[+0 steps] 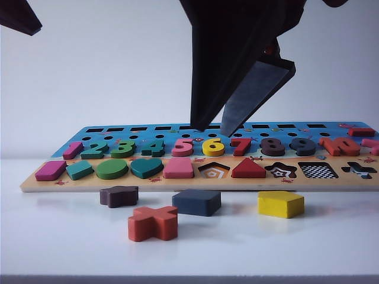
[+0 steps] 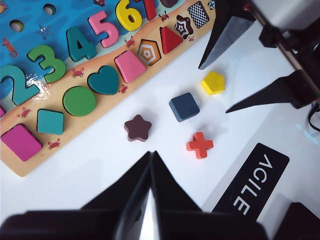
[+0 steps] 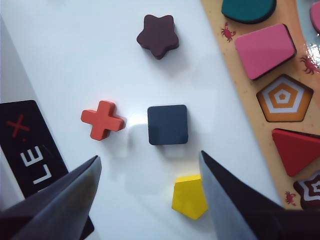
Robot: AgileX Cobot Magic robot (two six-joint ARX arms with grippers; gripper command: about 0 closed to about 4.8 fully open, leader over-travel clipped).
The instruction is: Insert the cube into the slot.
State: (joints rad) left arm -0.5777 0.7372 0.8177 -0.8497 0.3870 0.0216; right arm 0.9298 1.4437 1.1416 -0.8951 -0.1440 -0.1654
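Observation:
The cube (image 1: pixel 196 202) is a flat navy block lying on the white table in front of the puzzle board (image 1: pixel 35 183). It also shows in both wrist views, cube (image 2: pixel 184 106) and cube (image 3: pixel 168 124). The slot (image 1: pixel 318 170), a checkered square recess, lies empty near the board's right end, slot (image 2: pixel 198 14). My right gripper (image 3: pixel 149 156) hangs open above the table, the cube just beyond its fingertips and nothing between them; right gripper (image 1: pixel 213 129). My left gripper (image 2: pixel 151 152) is shut and empty, hovering short of the star block.
A brown star block (image 1: pixel 119 196), an orange cross block (image 1: pixel 153 223) and a yellow pentagon block (image 1: pixel 280 204) lie loose round the cube. The pentagon (image 3: pixel 189 197) sits beside one right finger. Star, pentagon, cross and checkered square recesses are empty; other shapes and numbers fill the board.

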